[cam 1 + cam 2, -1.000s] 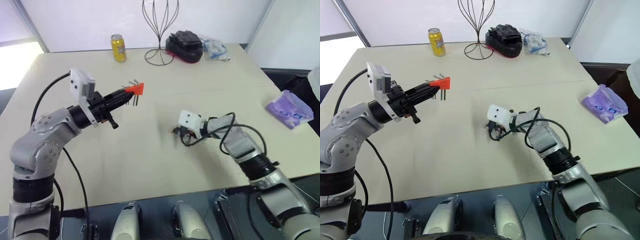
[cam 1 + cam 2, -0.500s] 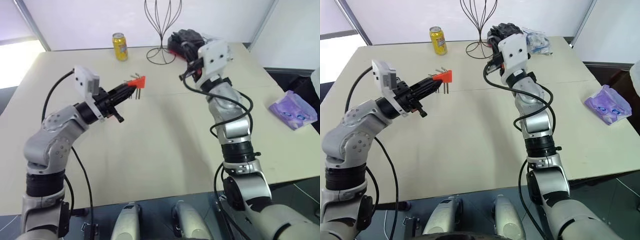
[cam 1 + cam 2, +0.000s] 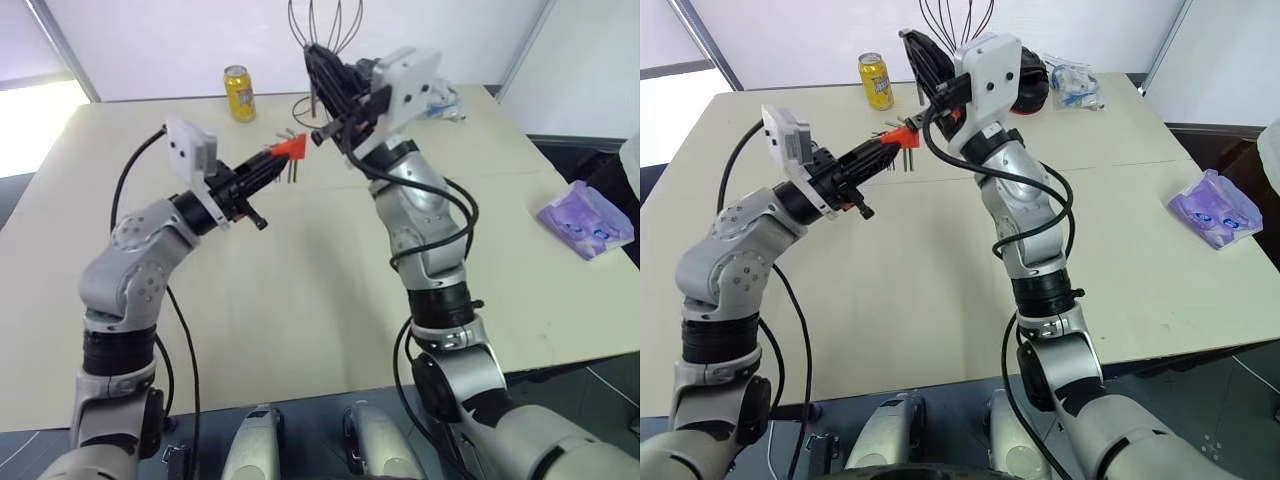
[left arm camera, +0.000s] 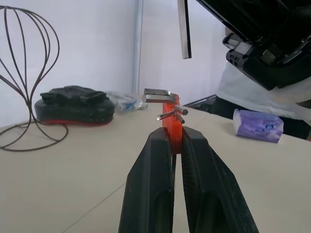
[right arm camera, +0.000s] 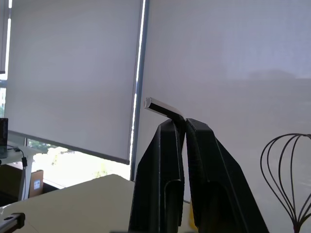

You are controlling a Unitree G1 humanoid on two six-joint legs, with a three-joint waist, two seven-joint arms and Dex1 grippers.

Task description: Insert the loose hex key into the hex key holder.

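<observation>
Now the loose hex key (image 5: 164,108) sits pinched at its bend between the clenched fingers of the right gripper (image 3: 322,62), one leg jutting out sideways past the fingertips. In the left wrist view its other leg (image 4: 183,29) hangs straight down, just above the hex key holder (image 4: 171,127) and a little to one side. The holder, a red block with grey keys sticking out, is clamped at its near end by the left gripper (image 3: 262,172), held in the air above the table (image 3: 300,300), a little left of its middle.

Judging from this, the step in hand is lining up the key's free end with an empty slot. That calls for slow, small corrections: bring the hanging tip over the slot, keep the leg parallel to the slot's axis, then press in steadily while the left arm holds firm. A tilted key could jam or slip in the fingers.

A yellow can (image 3: 238,93), a wire stand (image 3: 952,20) and a purple packet (image 3: 585,218) lie well apart.
</observation>
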